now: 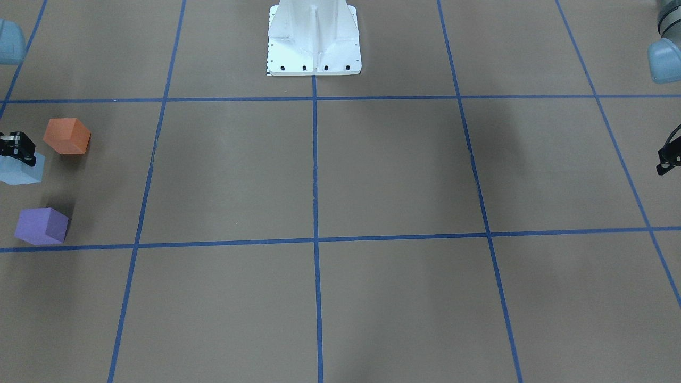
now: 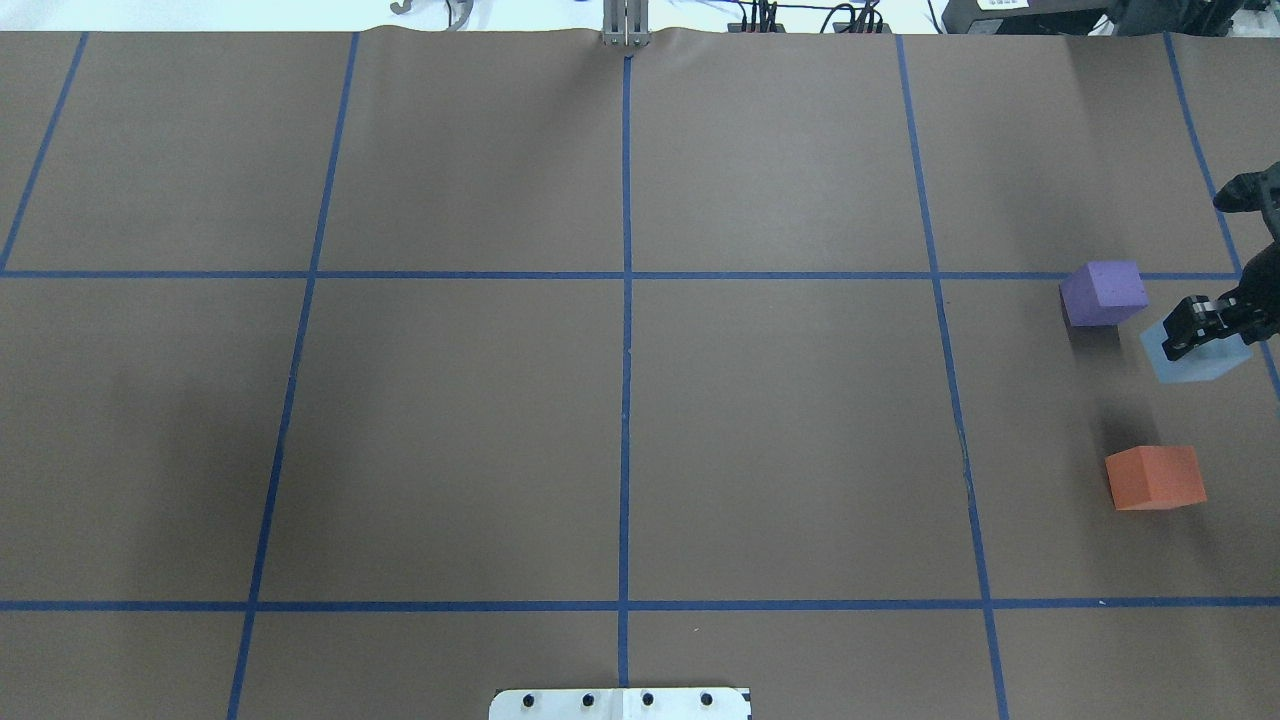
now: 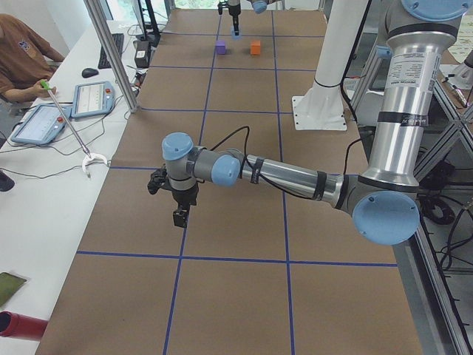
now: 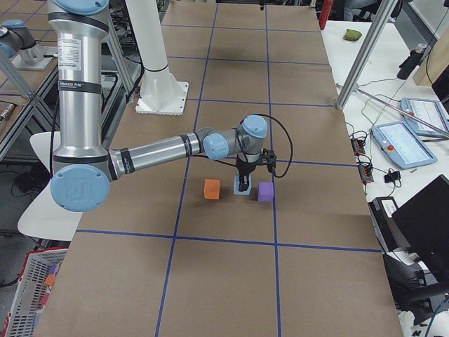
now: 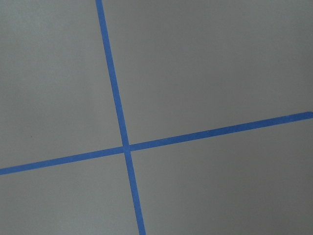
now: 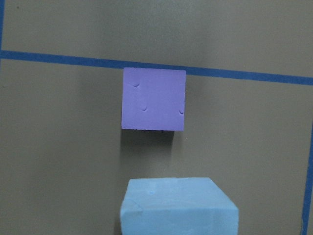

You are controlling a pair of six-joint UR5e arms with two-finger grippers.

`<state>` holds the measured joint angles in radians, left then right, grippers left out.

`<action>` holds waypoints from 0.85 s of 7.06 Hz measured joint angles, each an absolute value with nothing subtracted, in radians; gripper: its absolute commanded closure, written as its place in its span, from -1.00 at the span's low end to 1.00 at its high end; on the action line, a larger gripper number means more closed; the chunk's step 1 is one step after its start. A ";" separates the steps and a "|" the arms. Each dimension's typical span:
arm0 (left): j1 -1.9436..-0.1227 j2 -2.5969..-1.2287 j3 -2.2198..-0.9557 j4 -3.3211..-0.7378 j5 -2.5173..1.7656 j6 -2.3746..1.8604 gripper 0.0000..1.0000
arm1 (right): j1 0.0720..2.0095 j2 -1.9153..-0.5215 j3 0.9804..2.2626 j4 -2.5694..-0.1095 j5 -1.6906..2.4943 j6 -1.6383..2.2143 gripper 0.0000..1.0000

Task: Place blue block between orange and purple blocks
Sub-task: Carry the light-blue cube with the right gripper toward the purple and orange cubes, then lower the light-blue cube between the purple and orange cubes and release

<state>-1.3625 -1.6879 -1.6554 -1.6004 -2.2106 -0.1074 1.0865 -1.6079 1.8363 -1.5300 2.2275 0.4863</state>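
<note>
The blue block (image 2: 1200,362) is held in the air close to the purple block (image 2: 1103,293) and the orange block (image 2: 1155,477), nearer the purple one and offset toward the table's right end. My right gripper (image 2: 1203,326) stands over it with its fingers down around it, seemingly shut on it, as the exterior right view (image 4: 242,187) also shows. The right wrist view shows the blue block (image 6: 178,205) close at the bottom and the purple block (image 6: 154,98) beyond it. My left gripper (image 3: 179,216) hangs over bare table far from the blocks; I cannot tell whether it is open.
The white robot base (image 1: 314,40) stands at the table's middle edge. Blue tape lines (image 2: 626,300) grid the brown table. Operators' tablets (image 4: 408,144) and cables lie on the side table beyond the far edge.
</note>
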 measured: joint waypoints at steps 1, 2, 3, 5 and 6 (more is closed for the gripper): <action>-1.362 -1.691 -1.656 -1.601 -2.210 -0.107 -1.00 | 1.050 -1.601 1.825 -1.527 2.226 0.512 1.00; -1.362 -1.691 -1.656 -1.600 -2.210 -0.107 -1.00 | 1.031 -1.588 1.813 -1.527 2.226 0.525 1.00; -1.362 -1.689 -1.657 -1.600 -2.210 -0.107 -1.00 | 1.024 -1.564 1.785 -1.527 2.226 0.529 1.00; -1.362 -1.682 -1.660 -1.608 -2.210 -0.107 -1.00 | 1.021 -1.515 1.716 -1.525 2.225 0.531 1.00; -1.362 -1.681 -1.660 -1.611 -2.209 -0.107 -1.00 | 1.020 -1.507 1.697 -1.525 2.226 0.531 1.00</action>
<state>-1.3622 -1.6805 -1.6596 -1.6107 -2.2094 -0.1074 1.0202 -1.5074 1.6969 -1.5249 2.2256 0.5307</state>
